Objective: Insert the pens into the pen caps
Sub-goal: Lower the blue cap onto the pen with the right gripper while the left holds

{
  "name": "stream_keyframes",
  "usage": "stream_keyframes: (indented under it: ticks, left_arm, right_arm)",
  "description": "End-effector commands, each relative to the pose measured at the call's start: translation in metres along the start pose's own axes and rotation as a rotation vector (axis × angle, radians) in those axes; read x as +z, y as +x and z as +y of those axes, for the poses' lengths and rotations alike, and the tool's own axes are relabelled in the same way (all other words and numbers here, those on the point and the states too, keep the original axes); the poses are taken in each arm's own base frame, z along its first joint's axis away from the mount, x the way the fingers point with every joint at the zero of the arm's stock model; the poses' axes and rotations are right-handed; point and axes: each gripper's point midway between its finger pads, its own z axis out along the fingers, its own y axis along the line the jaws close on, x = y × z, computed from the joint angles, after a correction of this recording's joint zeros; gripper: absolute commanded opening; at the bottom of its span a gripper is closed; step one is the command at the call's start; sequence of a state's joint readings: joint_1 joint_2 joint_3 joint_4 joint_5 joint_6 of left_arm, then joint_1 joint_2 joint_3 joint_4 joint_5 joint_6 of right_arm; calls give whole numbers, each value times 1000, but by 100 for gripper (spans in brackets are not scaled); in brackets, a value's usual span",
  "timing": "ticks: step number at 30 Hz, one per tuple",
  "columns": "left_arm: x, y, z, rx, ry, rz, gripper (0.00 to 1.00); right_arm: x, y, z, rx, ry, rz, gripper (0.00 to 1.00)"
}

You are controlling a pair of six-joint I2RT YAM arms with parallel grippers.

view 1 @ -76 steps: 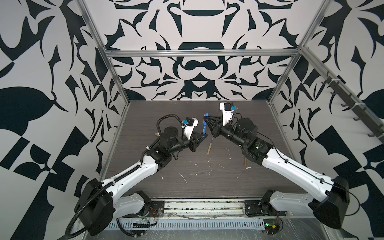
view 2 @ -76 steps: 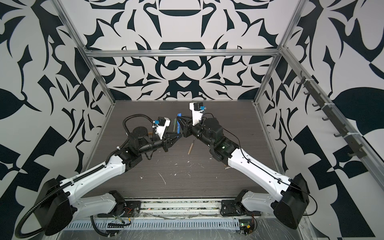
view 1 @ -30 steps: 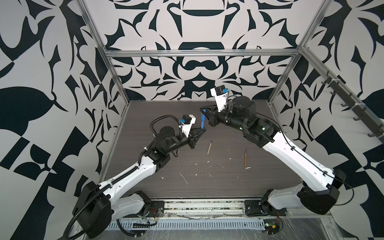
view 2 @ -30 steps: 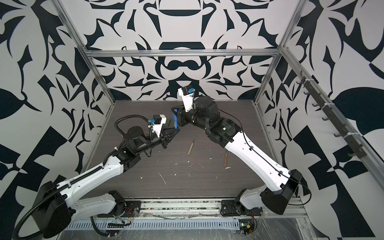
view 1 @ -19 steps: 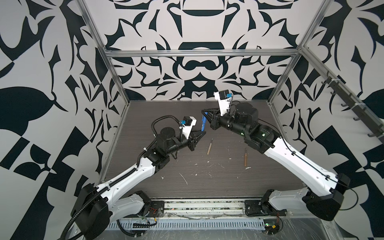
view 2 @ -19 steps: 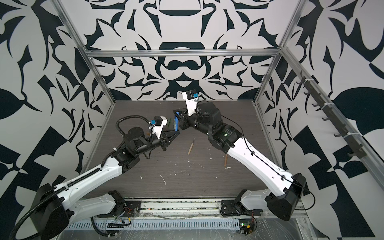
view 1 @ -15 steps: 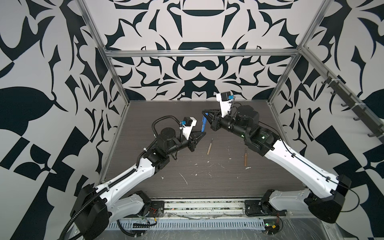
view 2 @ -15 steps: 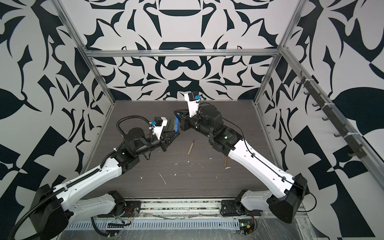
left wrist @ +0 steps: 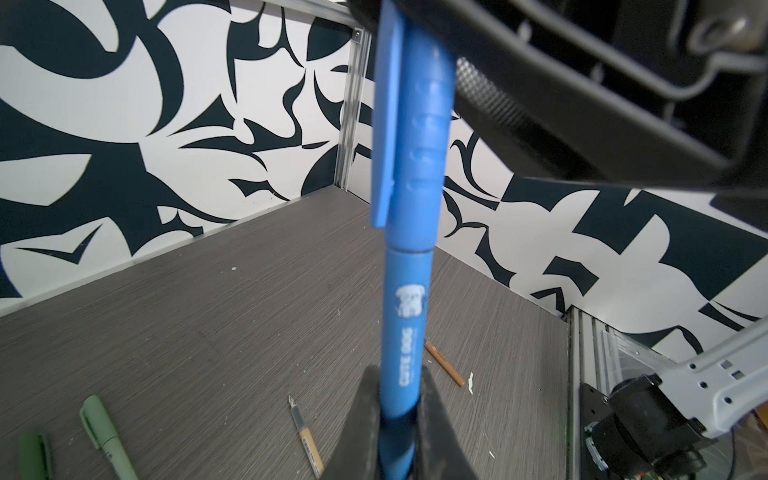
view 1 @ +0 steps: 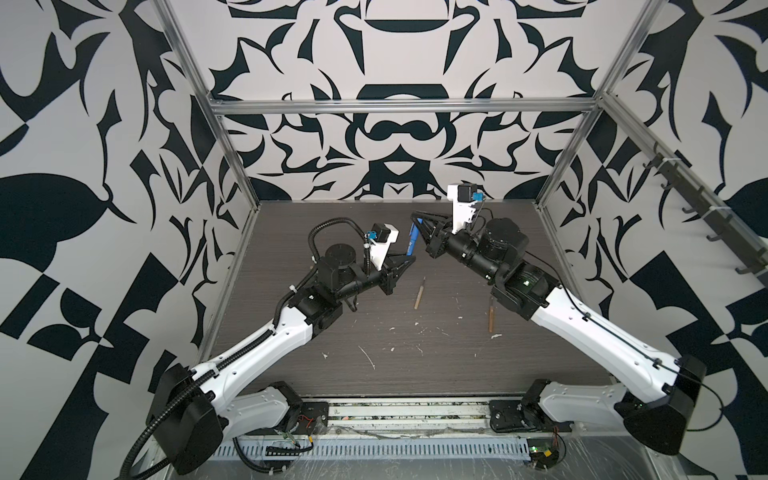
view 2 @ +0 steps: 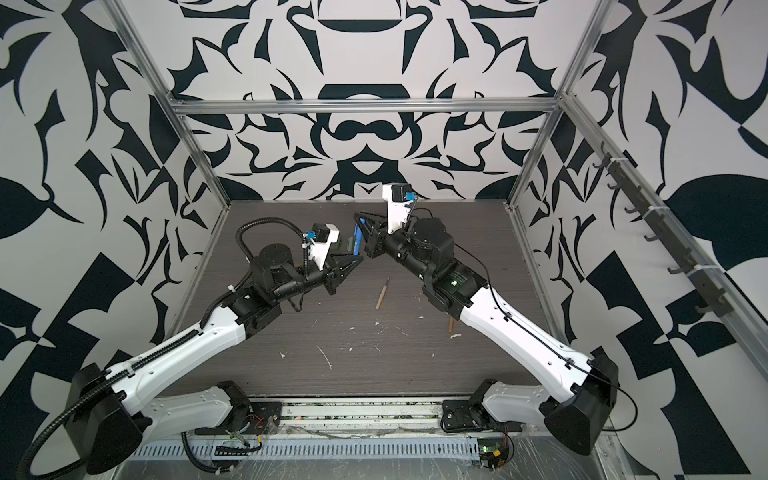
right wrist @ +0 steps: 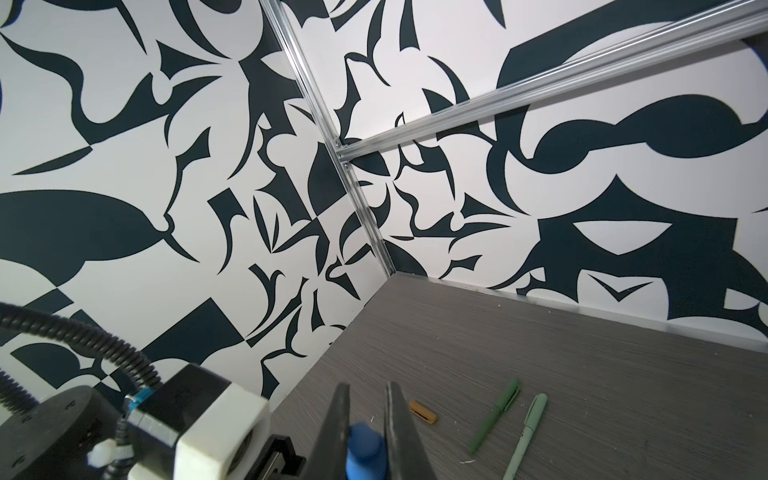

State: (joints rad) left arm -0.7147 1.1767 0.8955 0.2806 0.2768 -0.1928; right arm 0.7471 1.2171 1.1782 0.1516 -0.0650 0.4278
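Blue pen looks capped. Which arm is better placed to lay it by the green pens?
Left, probably: the left gripper grips the blue pen by its barrel, nearer the table; the right gripper only pinches the cap.

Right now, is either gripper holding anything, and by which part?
Yes. The left gripper grips the blue pen by its barrel; the right gripper grips the blue cap on the pen's other end.

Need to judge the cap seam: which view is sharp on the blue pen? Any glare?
Left wrist view: blue pen and its seam with the blue cap sharp; right pincer near the lens blurred. Right wrist view: cap end soft, dark green pen beyond crisp. Both top views: even light, no glare.
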Motion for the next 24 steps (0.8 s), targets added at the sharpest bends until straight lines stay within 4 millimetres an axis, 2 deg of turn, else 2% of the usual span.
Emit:
stream_keyframes:
  ticks: [1, 8, 17, 22, 23, 24]
  left_arm:
    - [-43, -157, 7, 80, -104, -500, 0]
    - [-41, -174, 15, 80, -105, -541, 0]
    - [-37, -189, 24, 98, -110, -555, 0]
    - [-41, -202, 22, 109, -99, -577, 0]
    - [-41, -203, 22, 110, -98, -579, 0]
    - [-29, -193, 29, 98, -103, -550, 0]
  right_arm:
    - [-18, 139, -19, 84, 27, 465, 0]
    - [-30, 178, -28, 116, 33, 547, 0]
    - [-38, 208, -38, 162, 48, 595, 0]
    - [-42, 229, -45, 180, 69, 640, 0]
    - [-42, 233, -47, 180, 75, 647, 0]
    - [-42, 235, -49, 180, 82, 652, 0]
